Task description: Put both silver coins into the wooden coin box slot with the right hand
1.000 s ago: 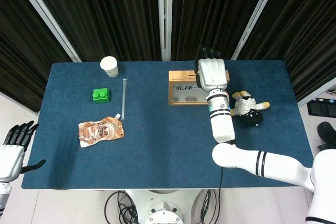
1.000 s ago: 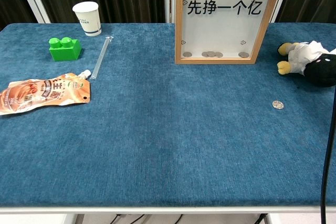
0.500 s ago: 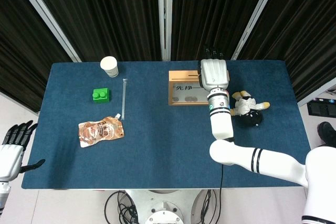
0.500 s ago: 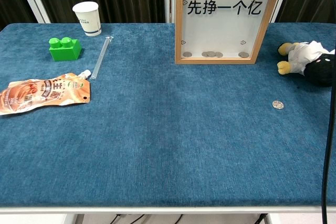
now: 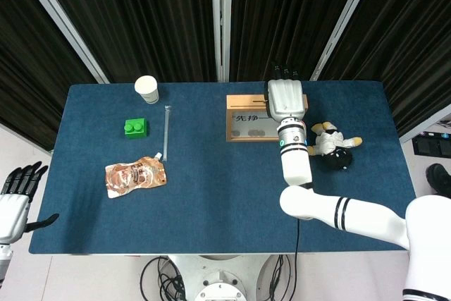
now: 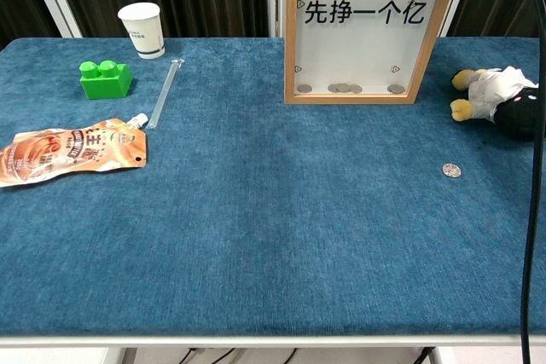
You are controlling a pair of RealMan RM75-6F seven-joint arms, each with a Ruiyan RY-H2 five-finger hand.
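The right hand hangs over the right end of the wooden coin box, seen from its back with the fingers pointing to the far edge of the table, so I cannot tell if it holds a coin or if it is closed. One silver coin lies flat on the blue cloth, in front of the box and near the penguin toy, and several coins rest behind the glass at the bottom of the box. The left hand stays off the table at the left edge, fingers apart and holding nothing.
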